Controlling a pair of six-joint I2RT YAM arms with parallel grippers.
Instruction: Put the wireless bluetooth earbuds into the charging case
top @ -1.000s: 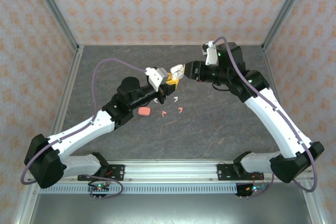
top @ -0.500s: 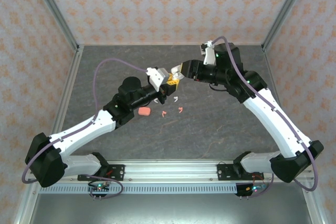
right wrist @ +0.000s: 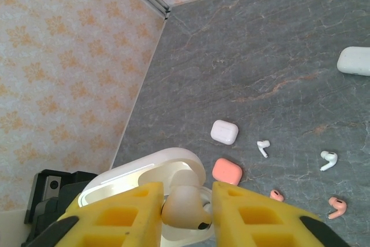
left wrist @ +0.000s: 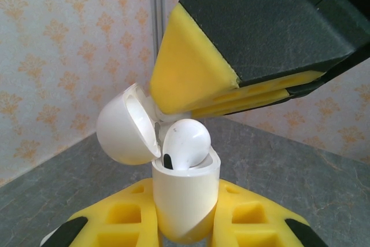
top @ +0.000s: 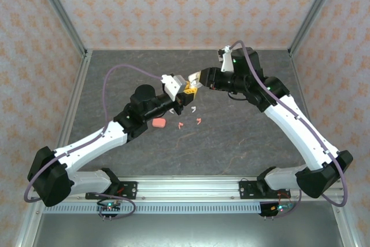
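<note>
Light, slick, tiny earbud (left wrist: 186, 142): hold by head, not stem. L claw (left wrist: 185, 219) clamps case (left wrist: 185, 192); R claw (right wrist: 186, 198) prob. pinching earbud, view tight.

Charging case (left wrist: 185, 201): white, upright, lid (left wrist: 124, 125) hinged open.
Earbud in case (left wrist: 186, 143): white, head protruding from the opening.
Loose white earbuds (right wrist: 263, 147): two, apart on the table (right wrist: 277, 56).
Loose salmon earbuds (right wrist: 337, 204): two, nearby.
</note>
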